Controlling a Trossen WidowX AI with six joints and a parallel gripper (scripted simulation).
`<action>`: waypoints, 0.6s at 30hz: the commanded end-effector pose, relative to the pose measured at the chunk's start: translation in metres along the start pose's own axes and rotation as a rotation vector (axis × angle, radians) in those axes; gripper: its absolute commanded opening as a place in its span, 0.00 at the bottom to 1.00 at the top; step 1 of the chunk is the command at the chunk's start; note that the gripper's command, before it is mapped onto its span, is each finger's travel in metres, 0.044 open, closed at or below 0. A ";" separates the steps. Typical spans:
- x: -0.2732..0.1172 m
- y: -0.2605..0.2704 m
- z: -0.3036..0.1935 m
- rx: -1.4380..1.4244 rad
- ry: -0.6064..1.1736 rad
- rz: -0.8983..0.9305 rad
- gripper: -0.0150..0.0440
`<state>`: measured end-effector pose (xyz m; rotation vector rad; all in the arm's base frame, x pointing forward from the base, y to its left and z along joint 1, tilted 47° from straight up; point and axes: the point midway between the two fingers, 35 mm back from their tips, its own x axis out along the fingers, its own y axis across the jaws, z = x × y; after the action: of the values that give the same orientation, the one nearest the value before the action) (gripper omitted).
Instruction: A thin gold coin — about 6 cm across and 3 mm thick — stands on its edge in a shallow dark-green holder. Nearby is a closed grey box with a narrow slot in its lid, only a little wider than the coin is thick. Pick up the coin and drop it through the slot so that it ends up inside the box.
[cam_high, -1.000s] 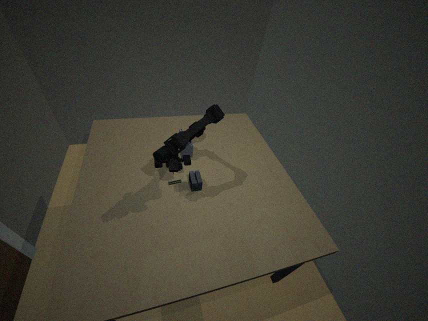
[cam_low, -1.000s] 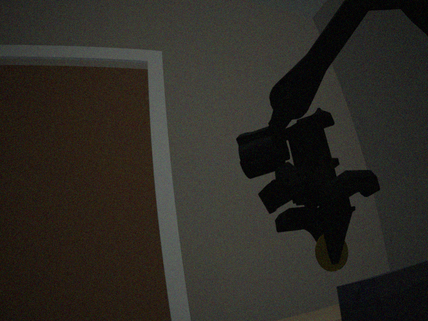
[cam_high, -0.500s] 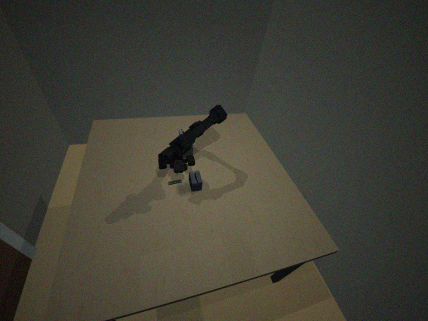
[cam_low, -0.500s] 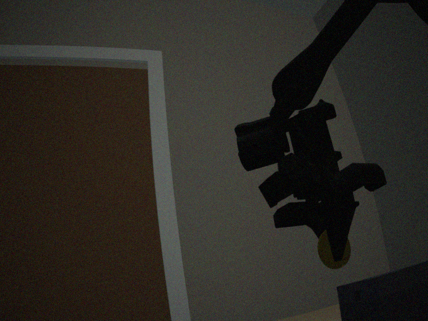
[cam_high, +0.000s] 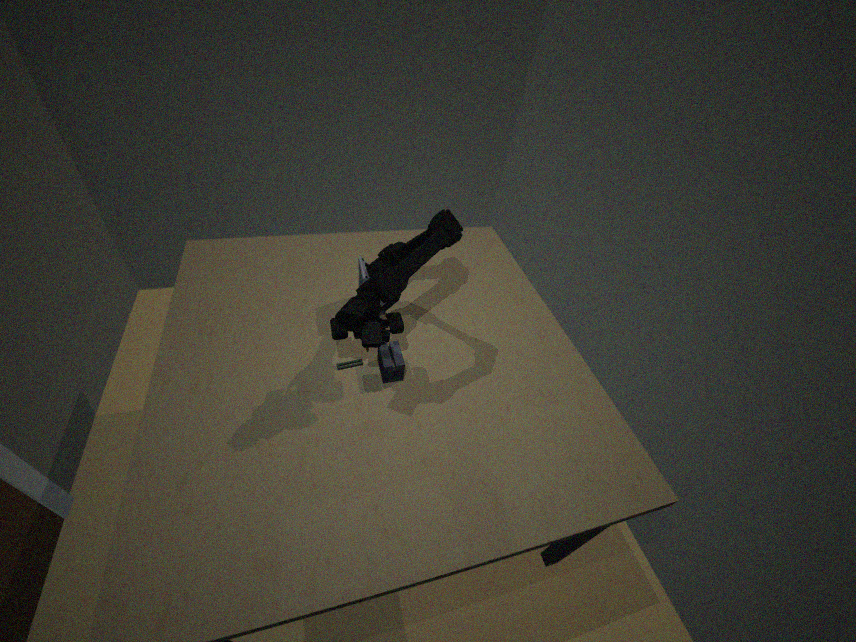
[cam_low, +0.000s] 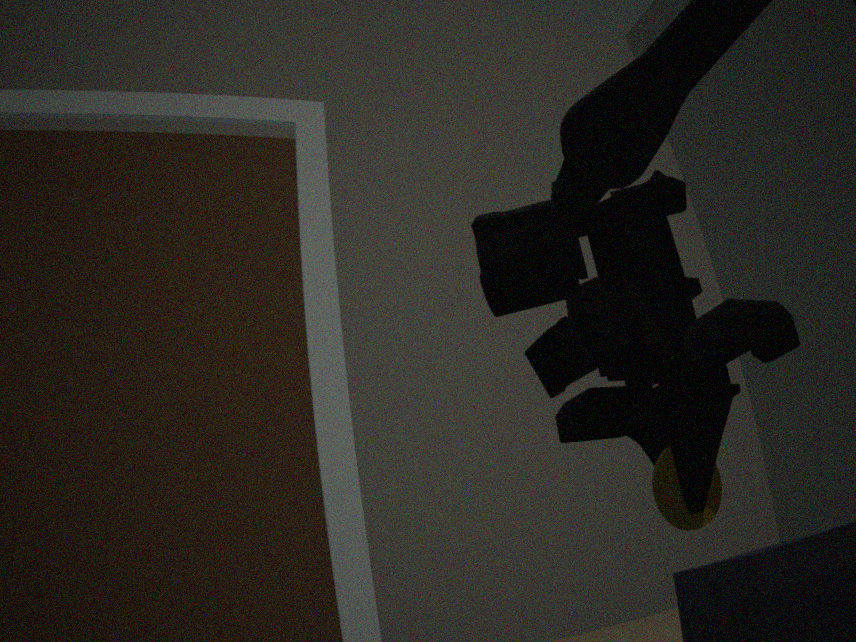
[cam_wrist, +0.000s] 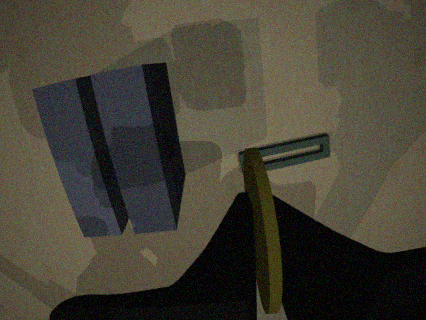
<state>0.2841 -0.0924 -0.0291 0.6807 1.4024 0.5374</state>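
A bare, dim indoor room set up as a plain test bench rather than a home or shop; grey walls rise blank on all sides; a tan table top of plain board rests on a second, lighter surface beneath it; a reddish-brown door in a pale grey frame breaks one wall; the black arm mounted on the board is the only fitting.
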 end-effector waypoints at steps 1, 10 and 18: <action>0.000 0.010 0.002 0.006 -0.002 0.005 0.25; 0.000 0.033 0.007 0.005 -0.003 0.009 0.25; 0.000 0.053 0.011 0.003 -0.004 0.014 0.25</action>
<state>0.2970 -0.0615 0.0035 0.6844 1.3957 0.5445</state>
